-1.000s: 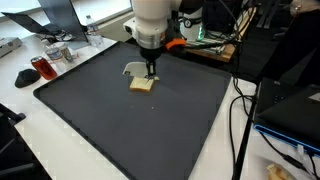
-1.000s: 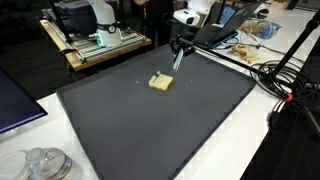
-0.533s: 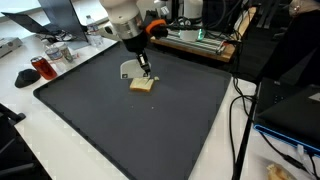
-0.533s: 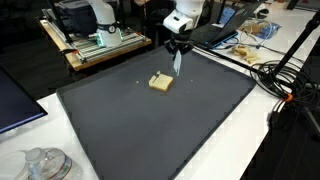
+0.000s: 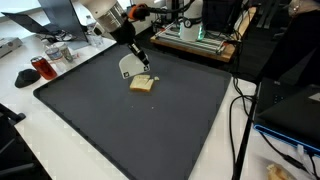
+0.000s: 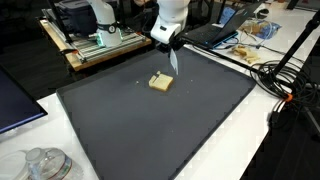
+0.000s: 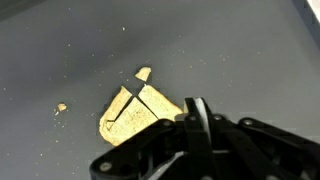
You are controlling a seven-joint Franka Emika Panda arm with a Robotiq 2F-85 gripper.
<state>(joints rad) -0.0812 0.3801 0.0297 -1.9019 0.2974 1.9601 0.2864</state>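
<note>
the claw is pinched fully shut, and as far as i can make out it grips a thin flat grey blade. the blade shows broad-side in one exterior view and as a pale sliver hanging under the claw in the other. in the wrist view the two fingers meet at the claw with only a thin line between them, so the blade is hard to make out there.

a second ago the arm held the blade in the air, off to the side of the bread piece. since then the arm has swung back and away, leaning at a slant, and the blade has lifted with it, still just beside the bread rather than on it. to me that reads as the blade coming away from the bread, not pressing in.

the bread piece hasn't budged. it lies flat on the far part of the dark mat, and from the wrist it shows cut lines and a small bit split off at its tip. a crumb sits off to its left. the mat covers the white tabletop, with a red drink can beyond the mat's far left edge.
</note>
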